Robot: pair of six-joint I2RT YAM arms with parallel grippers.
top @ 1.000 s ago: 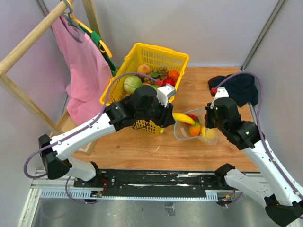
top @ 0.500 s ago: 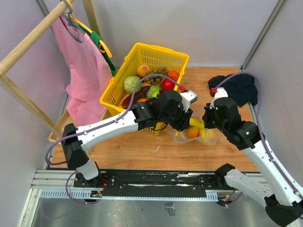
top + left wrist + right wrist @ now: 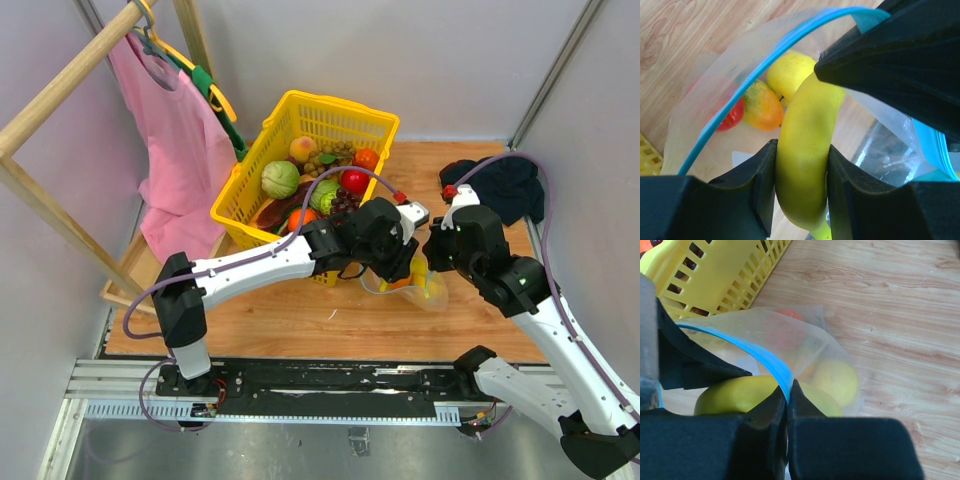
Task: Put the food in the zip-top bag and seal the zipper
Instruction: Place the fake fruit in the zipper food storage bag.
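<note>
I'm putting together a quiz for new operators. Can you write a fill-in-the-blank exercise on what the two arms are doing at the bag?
1. The left fingers grip a ____.
2. The right fingers pinch the ____ zipper.
3. The lemon lies inside the clear ____.
Missing words: banana, blue, bag.

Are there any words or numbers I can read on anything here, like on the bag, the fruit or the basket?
None: no word, number or sign can be read in any view.
The zip-top bag, the banana, the yellow basket and the pink shirt all look plain.
The small parts on the black rail are too tiny to tell if they carry print.
</note>
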